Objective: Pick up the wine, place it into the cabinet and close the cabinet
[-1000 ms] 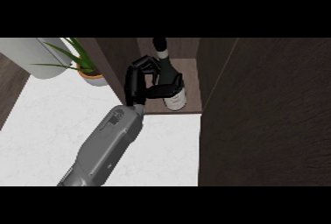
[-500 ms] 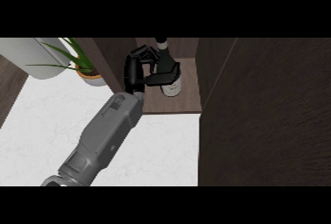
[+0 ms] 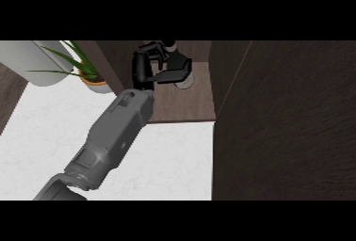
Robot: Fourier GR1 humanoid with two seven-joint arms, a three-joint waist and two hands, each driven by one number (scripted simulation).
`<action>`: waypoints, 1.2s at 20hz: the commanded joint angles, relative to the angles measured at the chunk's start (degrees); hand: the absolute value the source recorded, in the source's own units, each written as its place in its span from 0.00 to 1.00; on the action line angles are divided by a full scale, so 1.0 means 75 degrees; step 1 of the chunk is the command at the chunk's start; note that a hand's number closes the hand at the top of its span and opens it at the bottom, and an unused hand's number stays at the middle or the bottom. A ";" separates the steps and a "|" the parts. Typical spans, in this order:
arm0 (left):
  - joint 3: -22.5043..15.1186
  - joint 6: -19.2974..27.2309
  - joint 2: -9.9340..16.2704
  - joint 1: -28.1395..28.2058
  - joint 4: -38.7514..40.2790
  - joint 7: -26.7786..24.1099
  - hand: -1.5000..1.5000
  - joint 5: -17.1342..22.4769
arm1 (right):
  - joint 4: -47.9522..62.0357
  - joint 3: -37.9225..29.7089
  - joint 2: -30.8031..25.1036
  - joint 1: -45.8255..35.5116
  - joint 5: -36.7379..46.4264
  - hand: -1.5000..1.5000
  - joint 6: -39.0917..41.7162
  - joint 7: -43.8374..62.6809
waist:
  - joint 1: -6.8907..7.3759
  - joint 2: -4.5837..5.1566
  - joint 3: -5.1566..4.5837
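The wine bottle [image 3: 185, 83] stands upright inside the cabinet, on its brown shelf [image 3: 182, 106]. Only its dark neck at the top and its pale lower body show. My left hand [image 3: 161, 66] reaches into the cabinet from the lower left, and its black fingers curl round the bottle's middle and hide most of it. The grey forearm [image 3: 115, 134] runs across the white counter up to the shelf. My right hand shows nowhere.
The open cabinet door [image 3: 292, 122], a large dark wooden panel, fills the right side. A potted green plant [image 3: 87, 73] and a white cylinder [image 3: 35, 61] stand at the back left. The white marble counter [image 3: 170, 162] lies in front of the shelf.
My left hand has carried the bottle further back into the cabinet, and the forearm has stretched out after it.
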 commanded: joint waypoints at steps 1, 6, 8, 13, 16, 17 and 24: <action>0.0378 -0.0317 0.0172 -0.0606 0.0704 0.0128 1.00 0.0066 | -0.0350 -0.0052 -0.0061 -0.0604 -0.0277 0.00 -0.0312 0.0498 | 0.0016 0.0028 -0.0007; 0.1041 -0.0515 -0.0032 -0.0215 0.0781 -0.0389 1.00 0.0773 | -0.0483 0.0048 0.0088 0.0270 -0.0296 0.00 0.0065 -0.0123 | -0.0098 0.0046 -0.0003; 0.1089 -0.0462 -0.0033 -0.0447 0.0921 -0.0446 1.00 0.0935 | -0.0533 0.0036 0.0009 0.0201 -0.0299 0.00 0.0094 -0.0048 | -0.0163 0.0060 -0.0004; 0.1173 -0.0592 -0.0033 -0.0602 0.1269 -0.0653 1.00 0.0965 | -0.0946 0.0453 0.0107 0.0090 -0.0062 0.00 -0.0261 0.0491 | -0.0163 0.0057 -0.0011; 0.1221 -0.0597 0.0036 -0.0747 0.1545 -0.0592 1.00 0.0920 | -0.0497 0.0135 0.0055 0.0498 -0.0389 0.00 0.0258 -0.0326 | -0.0183 0.0078 0.0000; 0.1197 -0.0749 -0.0032 -0.0568 0.1527 -0.0700 1.00 0.0935 | -0.0905 0.0127 -0.0032 0.0209 -0.0471 0.00 -0.0090 0.0388 | -0.0152 0.0056 -0.0007; 0.1139 -0.0505 0.0171 -0.0962 0.1980 -0.0541 0.00 0.0670 | -0.0447 0.0192 0.0038 0.0030 -0.0170 0.00 -0.0049 0.0036 | -0.0131 0.0076 -0.0006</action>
